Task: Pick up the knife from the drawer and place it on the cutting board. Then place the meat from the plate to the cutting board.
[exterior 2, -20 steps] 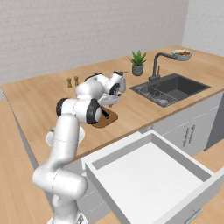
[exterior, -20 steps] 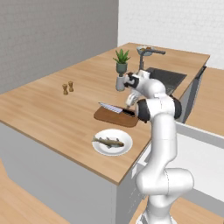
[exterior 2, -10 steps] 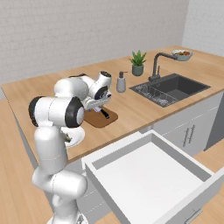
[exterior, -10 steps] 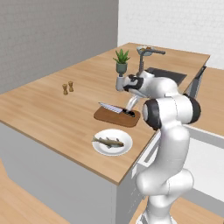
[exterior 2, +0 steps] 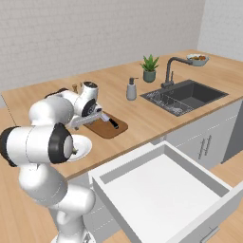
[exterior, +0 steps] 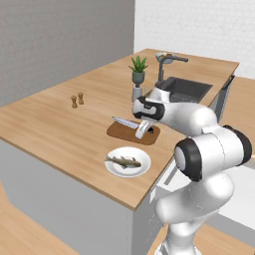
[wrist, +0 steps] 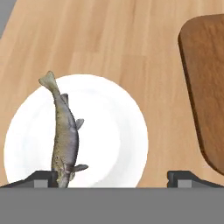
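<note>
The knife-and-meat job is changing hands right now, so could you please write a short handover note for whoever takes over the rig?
Gripper: open and empty, fingertips spread, above the plate and the counter beside it.
Knife: lying on the cutting board, handle toward the drawer side. This step looks done.
Drawer: pulled out, inside bare.
Meat: lying on the plate, not yet gripped; one fingertip sits near its head end.
Left: grasp the meat, carry it to the cutting board, set it down beside the knife.
</note>
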Tool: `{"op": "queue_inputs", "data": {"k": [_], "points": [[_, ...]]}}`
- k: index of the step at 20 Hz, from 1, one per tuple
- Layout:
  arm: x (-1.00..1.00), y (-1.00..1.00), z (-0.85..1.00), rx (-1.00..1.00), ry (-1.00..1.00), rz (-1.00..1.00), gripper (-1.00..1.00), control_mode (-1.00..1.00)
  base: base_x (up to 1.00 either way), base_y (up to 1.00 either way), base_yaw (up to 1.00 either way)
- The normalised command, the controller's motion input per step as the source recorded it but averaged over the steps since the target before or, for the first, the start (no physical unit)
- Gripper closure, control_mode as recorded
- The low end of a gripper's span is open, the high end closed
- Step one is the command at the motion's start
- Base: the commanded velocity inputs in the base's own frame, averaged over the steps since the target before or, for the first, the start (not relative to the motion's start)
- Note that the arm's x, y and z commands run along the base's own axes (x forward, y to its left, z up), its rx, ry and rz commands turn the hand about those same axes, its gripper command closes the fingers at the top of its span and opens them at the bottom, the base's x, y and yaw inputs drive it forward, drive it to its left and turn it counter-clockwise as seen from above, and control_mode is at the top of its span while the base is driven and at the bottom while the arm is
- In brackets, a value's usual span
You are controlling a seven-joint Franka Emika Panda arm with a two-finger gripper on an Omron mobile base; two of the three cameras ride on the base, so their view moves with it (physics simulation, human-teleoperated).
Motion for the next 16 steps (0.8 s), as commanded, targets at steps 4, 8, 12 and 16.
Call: {"op": "queue_inputs", "data": {"k": [4,8,12,16], "points": [[-0.06,0.46,-0.14,-0.07,0.15,-0.01,-1.0,-1.0,0.0,0.0,0.0],[0.0,0.04,-0.35,-0.07,0.04,0.0,-1.0,-1.0,0.0,0.0,0.0],[0.0,0.0,-0.41,-0.07,0.01,0.0,-1.0,-1.0,0.0,0.0,0.0],[-0.31,0.0,-0.33,-0.05,0.0,0.0,-1.0,-1.0,0.0,0.0,0.0]]}}
